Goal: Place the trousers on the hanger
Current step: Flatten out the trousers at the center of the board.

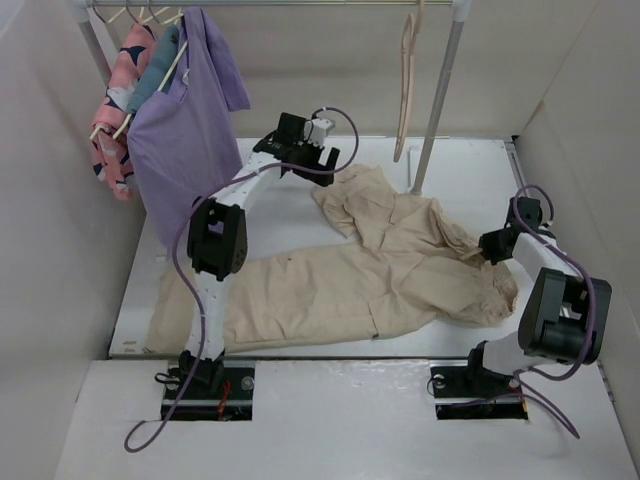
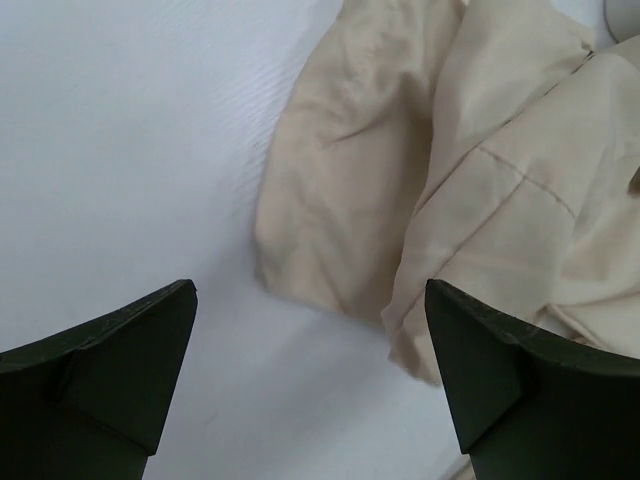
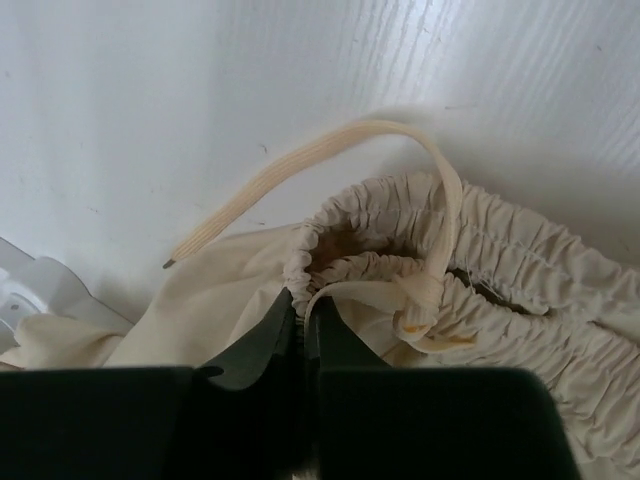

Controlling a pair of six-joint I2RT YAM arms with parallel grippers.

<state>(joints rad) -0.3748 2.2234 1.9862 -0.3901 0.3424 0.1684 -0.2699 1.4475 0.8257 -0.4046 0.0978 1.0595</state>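
Note:
The beige trousers (image 1: pixel 370 270) lie spread on the white table, one leg stretched to the left, the other folded toward the back. My right gripper (image 1: pixel 482 252) is shut on the elastic waistband (image 3: pixel 330 235) at the right end; a drawstring (image 3: pixel 300 170) loops beside it. My left gripper (image 1: pixel 322 170) is open and empty, hovering just left of the folded leg's hem (image 2: pixel 340 220). The pale pink hanger (image 1: pixel 407 85) hangs on the rail at the back right, apart from both grippers.
A clothes rail (image 1: pixel 270 5) runs across the back, its right post (image 1: pixel 438 100) standing beside the trousers. A purple shirt (image 1: pixel 190 130) and a pink patterned garment (image 1: pixel 118 110) hang at the left. White walls close in both sides.

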